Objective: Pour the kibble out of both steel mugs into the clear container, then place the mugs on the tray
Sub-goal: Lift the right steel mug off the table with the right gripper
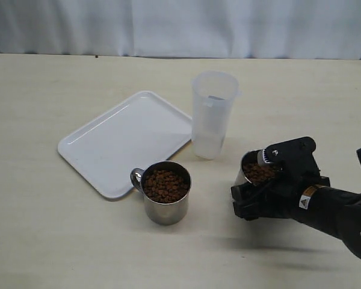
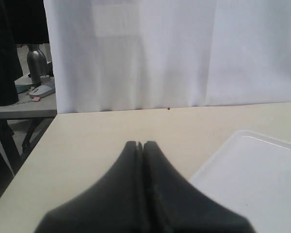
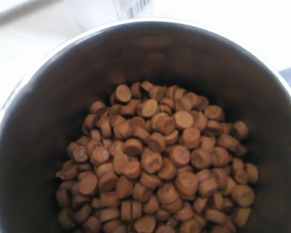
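One steel mug (image 1: pixel 165 194) full of kibble (image 1: pixel 165 185) stands on the table just in front of the tray (image 1: pixel 123 141), handle to the left. The second steel mug (image 1: pixel 250 170), also holding kibble (image 1: pixel 259 173), sits inside my right gripper (image 1: pixel 262 178), which is shut on it, right of and nearer than the clear container (image 1: pixel 213 114). The right wrist view looks straight into that mug (image 3: pixel 194 53) at its kibble (image 3: pixel 155 160); the fingers are hidden there. My left gripper (image 2: pixel 142 144) is shut on nothing, held high above the table; the exterior view does not show it.
A white curtain (image 1: pixel 180 27) hangs behind the table's far edge. In the left wrist view the table's side edge (image 2: pixel 19 170) drops off toward a lower side table with a metal bottle (image 2: pixel 36 63) on it.
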{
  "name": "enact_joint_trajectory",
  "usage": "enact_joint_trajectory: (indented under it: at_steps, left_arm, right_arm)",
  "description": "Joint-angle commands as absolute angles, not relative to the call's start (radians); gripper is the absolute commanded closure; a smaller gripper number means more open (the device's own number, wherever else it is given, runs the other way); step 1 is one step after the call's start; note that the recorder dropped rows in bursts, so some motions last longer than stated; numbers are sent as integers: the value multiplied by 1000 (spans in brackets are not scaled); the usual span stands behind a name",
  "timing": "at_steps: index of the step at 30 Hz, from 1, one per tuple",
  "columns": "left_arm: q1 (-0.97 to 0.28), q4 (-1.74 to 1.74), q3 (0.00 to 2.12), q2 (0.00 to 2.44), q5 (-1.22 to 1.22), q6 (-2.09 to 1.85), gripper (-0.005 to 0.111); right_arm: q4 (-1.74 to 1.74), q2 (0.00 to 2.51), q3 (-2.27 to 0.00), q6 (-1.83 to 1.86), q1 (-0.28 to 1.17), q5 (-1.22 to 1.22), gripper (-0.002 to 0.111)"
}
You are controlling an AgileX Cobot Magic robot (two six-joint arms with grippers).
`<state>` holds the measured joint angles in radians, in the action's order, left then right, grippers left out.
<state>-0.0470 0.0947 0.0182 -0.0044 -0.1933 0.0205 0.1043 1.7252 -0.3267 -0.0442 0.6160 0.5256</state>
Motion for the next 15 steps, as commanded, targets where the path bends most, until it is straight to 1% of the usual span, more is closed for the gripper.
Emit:
enact_joint_trajectory:
  at_steps: [1,10,15]
  left_arm:
    - [-47,96,27,0,-175,22,107]
    - [-47,96,27,0,-175,22,107]
    - [-47,93,27,0,-181,22,107]
  right_arm:
    - [97,1615,-318,-30,618,473,103]
    - [123,1351,-320,-21,614,167,103]
    - [120,1236,-363,-14,546,-36,103]
